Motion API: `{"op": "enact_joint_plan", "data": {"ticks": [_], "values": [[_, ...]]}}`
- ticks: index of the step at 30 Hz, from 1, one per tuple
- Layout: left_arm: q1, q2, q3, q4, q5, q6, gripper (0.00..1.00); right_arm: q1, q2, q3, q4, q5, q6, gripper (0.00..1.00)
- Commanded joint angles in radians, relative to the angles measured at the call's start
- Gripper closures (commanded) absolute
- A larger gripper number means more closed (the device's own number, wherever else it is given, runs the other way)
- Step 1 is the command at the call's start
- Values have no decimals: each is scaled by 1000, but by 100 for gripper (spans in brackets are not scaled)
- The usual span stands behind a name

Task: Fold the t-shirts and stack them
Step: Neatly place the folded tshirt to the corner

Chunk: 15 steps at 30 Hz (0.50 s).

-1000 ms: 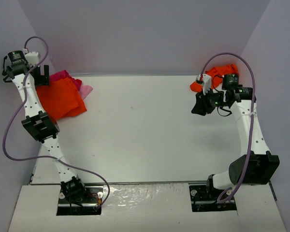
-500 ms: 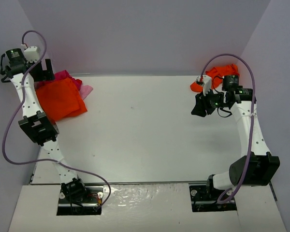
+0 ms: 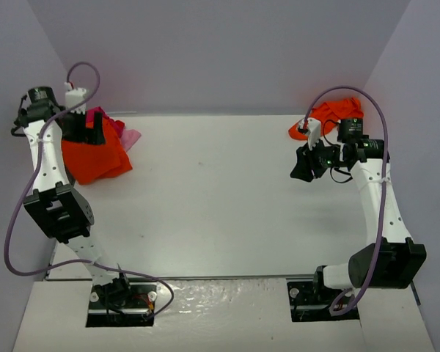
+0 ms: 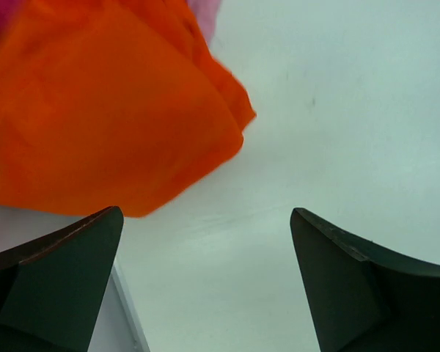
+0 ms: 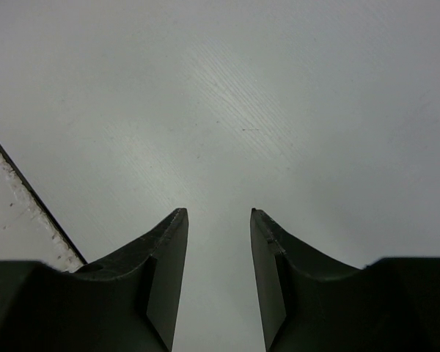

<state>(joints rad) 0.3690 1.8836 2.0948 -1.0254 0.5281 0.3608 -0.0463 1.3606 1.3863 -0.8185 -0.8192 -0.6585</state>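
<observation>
A folded orange-red t-shirt lies at the table's back left on top of a magenta one and a pale pink one. My left gripper hovers over this stack, open wide with nothing in it. In the left wrist view the orange-red t-shirt fills the upper left, ahead of the left gripper. Another crumpled orange-red t-shirt sits at the back right, behind my right gripper. The right gripper is partly open over bare table, empty.
The white table stretches between the two arms. Purple walls close in the back and both sides. The table's left edge shows under the left fingers, and an edge strip shows in the right wrist view.
My left arm has swung right, from beside the wall to over the orange-red stack. The right jaws have spread a little wider; the right arm has hardly moved.
</observation>
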Motion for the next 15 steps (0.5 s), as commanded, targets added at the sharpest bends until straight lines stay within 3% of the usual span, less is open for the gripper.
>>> {"op": "enact_joint_plan", "data": {"ticks": [1, 5, 9, 11, 13, 15], "values": [[2, -107, -260, 100, -57, 116, 3, -4, -29, -8, 16, -20, -20, 62], [-44, -138, -391, 143, -76, 136, 8, -5, -34, -18, 18, -21, -20, 62], [-79, -125, -423, 180, -49, 99, 38, -4, -51, -44, 22, 4, -18, 60], [-106, -123, -442, 197, -35, 76, 37, -4, -61, -66, 29, 34, -11, 57], [-153, -131, -482, 221, -38, 74, 26, -4, -73, -90, 48, 87, 7, 55], [-198, -152, -538, 278, -71, 59, 24, -4, -92, -132, 107, 149, 39, 54]]}}
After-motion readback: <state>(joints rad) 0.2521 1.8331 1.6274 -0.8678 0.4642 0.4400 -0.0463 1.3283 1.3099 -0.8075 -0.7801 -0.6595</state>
